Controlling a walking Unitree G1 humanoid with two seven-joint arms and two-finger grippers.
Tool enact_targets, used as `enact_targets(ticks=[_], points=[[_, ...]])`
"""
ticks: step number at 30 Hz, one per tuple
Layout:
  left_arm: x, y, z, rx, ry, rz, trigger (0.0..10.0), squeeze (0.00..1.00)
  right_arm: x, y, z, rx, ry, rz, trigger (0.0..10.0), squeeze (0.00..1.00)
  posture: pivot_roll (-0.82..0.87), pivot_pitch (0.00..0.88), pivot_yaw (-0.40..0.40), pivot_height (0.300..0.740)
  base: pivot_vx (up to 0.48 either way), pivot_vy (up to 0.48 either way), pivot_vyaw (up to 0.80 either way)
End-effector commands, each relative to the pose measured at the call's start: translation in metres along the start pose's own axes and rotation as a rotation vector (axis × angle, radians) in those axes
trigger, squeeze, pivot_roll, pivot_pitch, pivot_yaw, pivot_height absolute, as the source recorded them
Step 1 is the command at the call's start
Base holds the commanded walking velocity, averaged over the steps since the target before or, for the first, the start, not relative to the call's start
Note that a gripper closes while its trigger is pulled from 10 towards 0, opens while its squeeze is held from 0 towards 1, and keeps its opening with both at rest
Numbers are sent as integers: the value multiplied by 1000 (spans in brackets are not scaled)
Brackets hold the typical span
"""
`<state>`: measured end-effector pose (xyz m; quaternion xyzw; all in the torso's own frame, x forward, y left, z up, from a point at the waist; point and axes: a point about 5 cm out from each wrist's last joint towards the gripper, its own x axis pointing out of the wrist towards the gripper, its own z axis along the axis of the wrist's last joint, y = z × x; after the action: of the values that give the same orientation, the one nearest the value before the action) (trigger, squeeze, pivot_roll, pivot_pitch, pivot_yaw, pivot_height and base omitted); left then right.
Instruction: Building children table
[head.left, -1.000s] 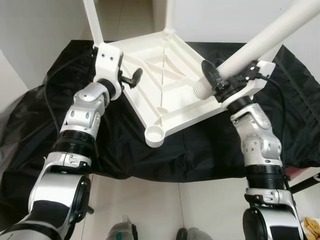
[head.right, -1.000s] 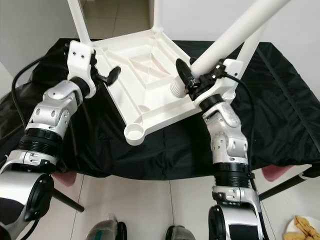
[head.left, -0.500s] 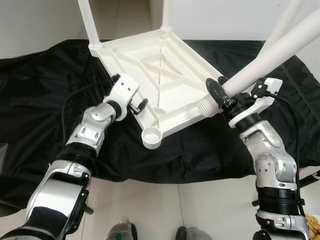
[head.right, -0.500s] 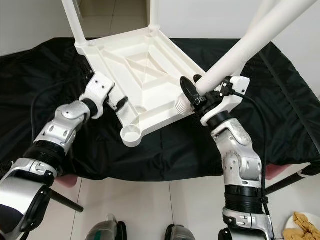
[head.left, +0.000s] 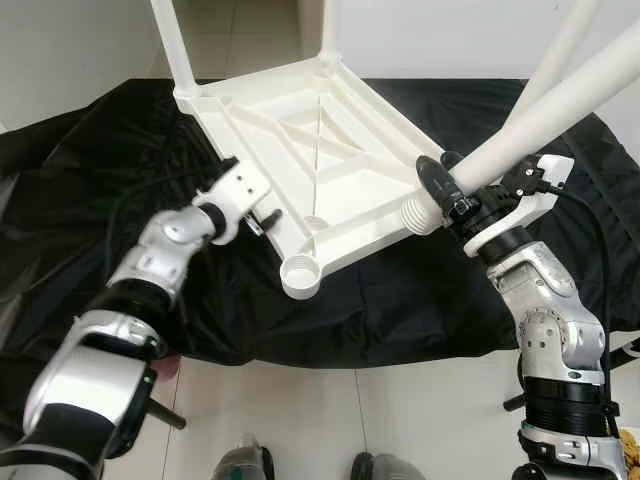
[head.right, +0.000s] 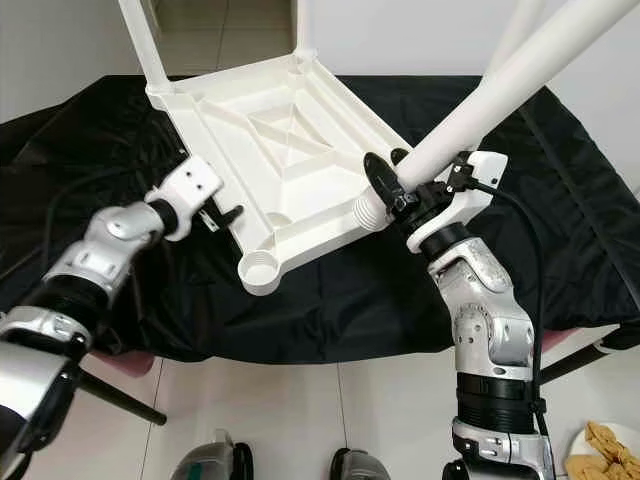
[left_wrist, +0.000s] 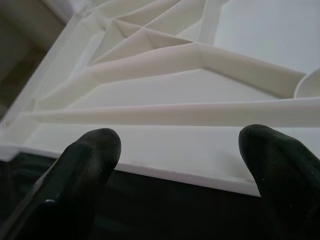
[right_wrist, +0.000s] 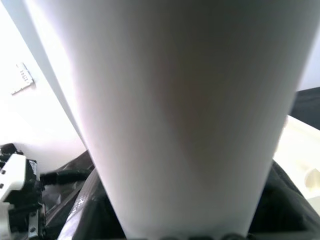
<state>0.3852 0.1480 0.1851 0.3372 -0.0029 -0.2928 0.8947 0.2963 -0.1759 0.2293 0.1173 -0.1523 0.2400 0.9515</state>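
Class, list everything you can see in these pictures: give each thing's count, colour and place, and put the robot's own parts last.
Table top: one, white, upside down on the black cloth, ribbed underside up.
Fitted legs: three, white, standing up from the far and right corners.
Loose leg: one, white, threaded end near the table top's right edge, held by the right gripper.
Empty socket: one, white, at the near corner.
Black cloth: one, spread under the table top.
Floor: pale tiles, near edge of view.
Left gripper: black fingers open, at the table top's near-left edge.
Right gripper: black fingers shut around the loose leg.
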Motion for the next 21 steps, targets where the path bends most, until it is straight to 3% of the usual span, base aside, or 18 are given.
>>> enact_targets(ticks=[1,6,9,13,14,15,16,17,19,21], points=[[-3,5,-1,104,16,-40,10000,0,-2,3,3,-1,-7,11,10000,0,7,69,44,740,0,0,0],[-5,9,-1,132,19,-49,10000,0,-2,3,4,0,-8,10,10000,0,7,69,44,740,0,0,0],[-4,11,2,100,-5,-50,10000,0,-2,2,4,0,-9,8,10000,0,12,71,44,740,0,0,0],[0,2,8,71,-56,-102,10000,0,-2,2,4,3,-9,7,10000,0,13,72,44,740,0,0,0],[3,-3,13,14,-83,-122,10000,0,-2,2,4,3,-10,8,10000,0,12,74,44,740,0,0,0],[3,-3,13,14,-83,-122,10000,0,-2,2,4,3,-10,8,10000,0,12,74,44,740,0,0,0],[11,-16,30,-126,-171,-183,10000,0,-4,2,4,3,-14,2,10000,0,9,75,46,740,0,0,0],[14,-21,39,-178,-211,-203,10000,0,-6,0,4,6,-18,-13,10000,0,9,75,46,740,0,0,0],[14,-21,39,-178,-211,-203,10000,0,-6,0,4,6,-18,-13,10000,0,9,75,46,740,0,0,0],[18,-25,52,-253,-269,-223,10000,0,-8,-4,5,3,-40,-64,10000,0,0,82,49,740,0,0,0]])
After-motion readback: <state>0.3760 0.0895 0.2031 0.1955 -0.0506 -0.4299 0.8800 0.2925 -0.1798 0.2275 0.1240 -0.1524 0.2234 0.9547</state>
